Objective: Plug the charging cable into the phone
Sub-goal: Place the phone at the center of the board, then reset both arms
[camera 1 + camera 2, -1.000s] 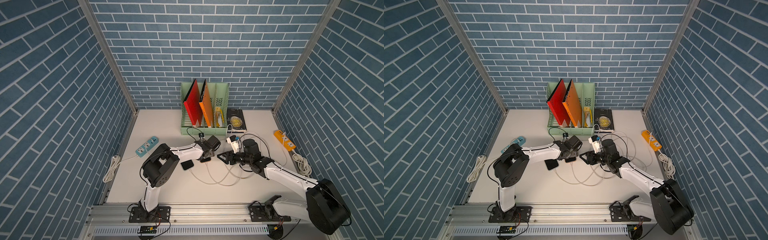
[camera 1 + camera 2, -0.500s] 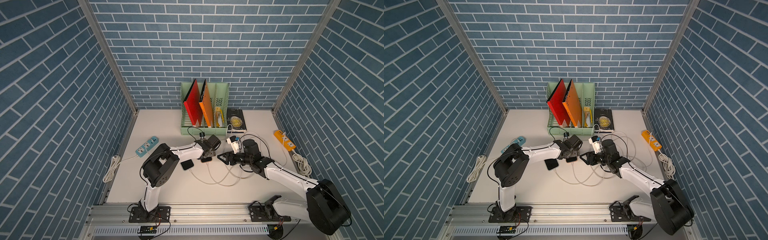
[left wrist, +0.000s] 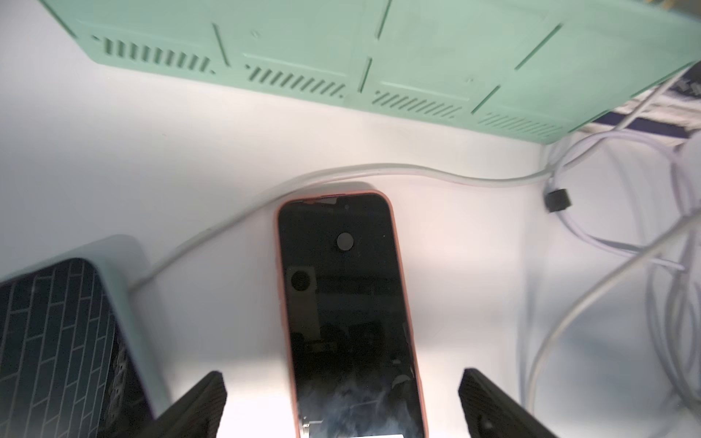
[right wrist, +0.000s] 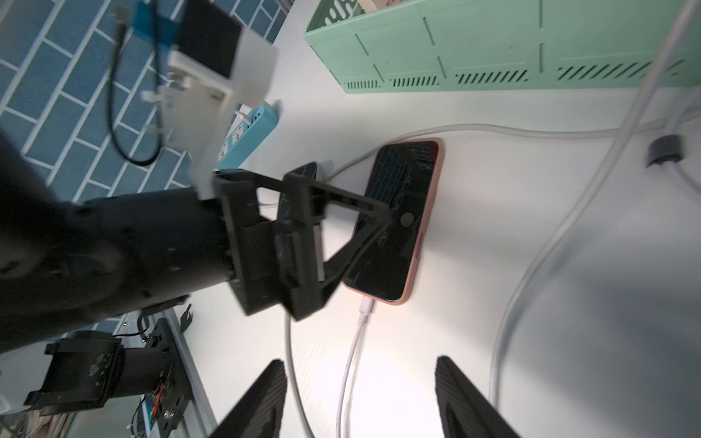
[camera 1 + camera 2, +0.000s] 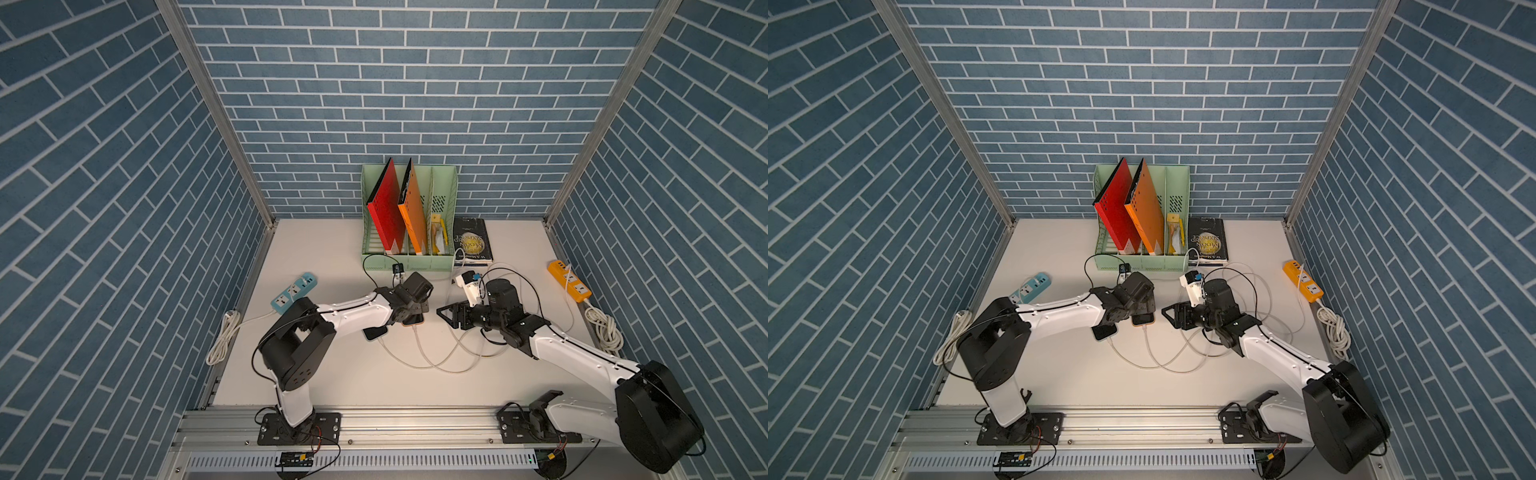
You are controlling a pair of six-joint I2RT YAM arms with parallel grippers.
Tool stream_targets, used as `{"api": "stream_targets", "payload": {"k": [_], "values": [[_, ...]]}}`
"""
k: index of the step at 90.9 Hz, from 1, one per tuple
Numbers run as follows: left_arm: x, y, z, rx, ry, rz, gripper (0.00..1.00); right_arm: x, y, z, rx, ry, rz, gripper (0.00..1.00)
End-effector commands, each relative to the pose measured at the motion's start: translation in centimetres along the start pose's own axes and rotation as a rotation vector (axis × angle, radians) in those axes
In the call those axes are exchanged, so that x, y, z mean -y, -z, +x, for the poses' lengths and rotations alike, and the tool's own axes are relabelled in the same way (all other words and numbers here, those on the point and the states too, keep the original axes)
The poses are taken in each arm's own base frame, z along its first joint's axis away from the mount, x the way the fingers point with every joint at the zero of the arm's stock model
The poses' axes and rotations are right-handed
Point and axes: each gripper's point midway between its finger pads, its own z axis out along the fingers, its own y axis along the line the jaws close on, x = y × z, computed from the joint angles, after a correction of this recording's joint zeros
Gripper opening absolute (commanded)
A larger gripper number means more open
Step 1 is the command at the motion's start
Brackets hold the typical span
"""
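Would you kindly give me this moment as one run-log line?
phone: flat, cable plugged in | left pincer: open over phone | right pincer: open, empty

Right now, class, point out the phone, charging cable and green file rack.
phone (image 3: 345, 314): left wrist view, middle of screen.
charging cable (image 4: 352, 360): right wrist view, cord behind plug.
green file rack (image 3: 417, 49): left wrist view, front wall.

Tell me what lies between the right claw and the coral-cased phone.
The white charging cable, plugged into the coral-cased phone, runs over bare table toward the open right claw, as the right wrist view shows.
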Motion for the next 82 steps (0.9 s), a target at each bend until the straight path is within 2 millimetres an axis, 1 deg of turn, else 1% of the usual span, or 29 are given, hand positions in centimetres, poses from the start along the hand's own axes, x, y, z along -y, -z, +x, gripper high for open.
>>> {"api": "stream_targets", "payload": {"k": [1,4,13,15,23,27,34,44,50,56,63,71,75,78,82], "values": [[-1.7,4.5,-5.5,0.259,0.002,-0.009,1.0,1.2,1.6,-3.0,0.111,0.051,0.12,0.68],[-2.9,5.7,-6.3,0.315,-0.008,-0.047,1.0,1.8,2.1,-3.7,0.146,0.054,0.161,0.7],[-6.0,8.8,-7.8,0.45,-0.049,-0.124,1.0,3.9,4.1,-6.0,0.263,0.076,0.303,0.77],[-6.6,9.5,-8.1,0.479,-0.056,-0.139,1.0,4.5,4.7,-6.5,0.294,0.089,0.349,0.78],[-9.2,11.7,-8.9,0.588,-0.069,-0.205,1.0,6.9,7.4,-8.0,0.428,0.127,0.526,0.86],[-10.7,12.9,-9.2,0.644,-0.075,-0.248,1.0,7.8,8.9,-8.3,0.486,0.161,0.606,0.88],[-13.0,15.1,-9.7,0.765,-0.076,-0.28,1.0,9.7,11.5,-8.5,0.586,0.182,0.75,0.97],[-16.9,16.2,-8.7,0.89,-0.102,-0.28,1.0,12.1,14.3,-7.8,0.658,0.227,0.912,0.99],[-19.6,16.5,-7.5,0.956,-0.097,-0.313,1.0,13.4,15.2,-7.2,0.668,0.24,0.981,0.99],[-21.7,16.4,-6.5,0.99,-0.081,-0.346,1.0,14.6,15.8,-6.6,0.683,0.254,1.027,0.99],[-23.1,14.6,-6.1,0.945,-0.117,-0.366,1.0,15.3,16.3,-6.6,0.692,0.268,1.065,0.99],[-25.1,13.1,-6.1,0.919,-0.085,-0.411,1.0,16.1,17.0,-6.7,0.735,0.288,1.09,0.99],[-25.6,12.1,-6.1,0.909,-0.088,-0.391,1.0,16.8,17.1,-6.3,0.747,0.285,1.102,0.99],[-26.2,11.7,-6.3,0.905,-0.083,-0.415,1.0,17.3,17.2,-6.0,0.76,0.281,1.108,0.99],[-25.9,11.4,-7.0,0.909,-0.101,-0.404,1.0,17.7,17.3,-5.6,0.779,0.282,1.116,0.99]]}}
